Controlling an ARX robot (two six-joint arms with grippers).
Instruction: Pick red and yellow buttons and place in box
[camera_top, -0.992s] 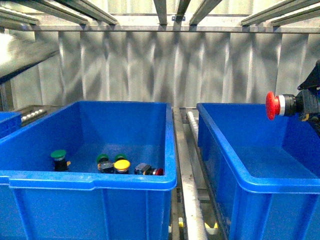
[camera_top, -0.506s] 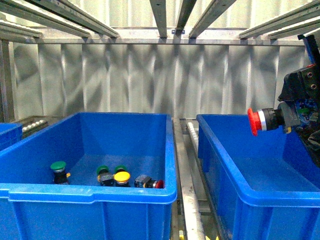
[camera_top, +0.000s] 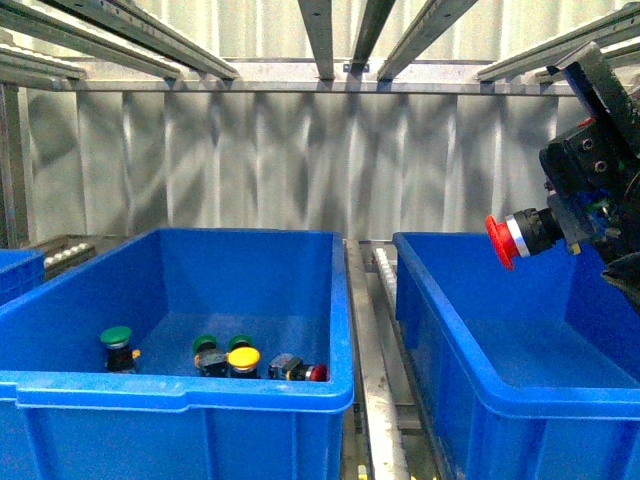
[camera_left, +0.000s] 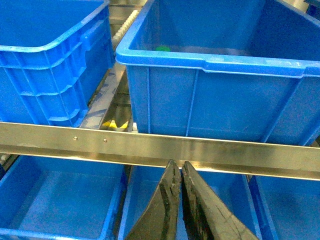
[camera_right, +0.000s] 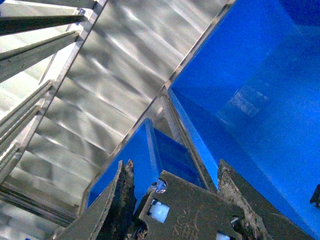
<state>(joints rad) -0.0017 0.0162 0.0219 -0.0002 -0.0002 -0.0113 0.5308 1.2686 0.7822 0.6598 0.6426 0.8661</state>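
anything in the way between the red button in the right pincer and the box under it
Nothing visible does. The right pincer holds the red button in open air above the box, whose top is open beneath it.

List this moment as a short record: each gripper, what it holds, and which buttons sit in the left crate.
right gripper: shut on the held red button
held red button: cap pointing sideways, above the right crate in the front view
left gripper: shut, empty
left crate: holds five buttons
to pick: yellow button, upright; lying red button, on its side
to leave: three green buttons
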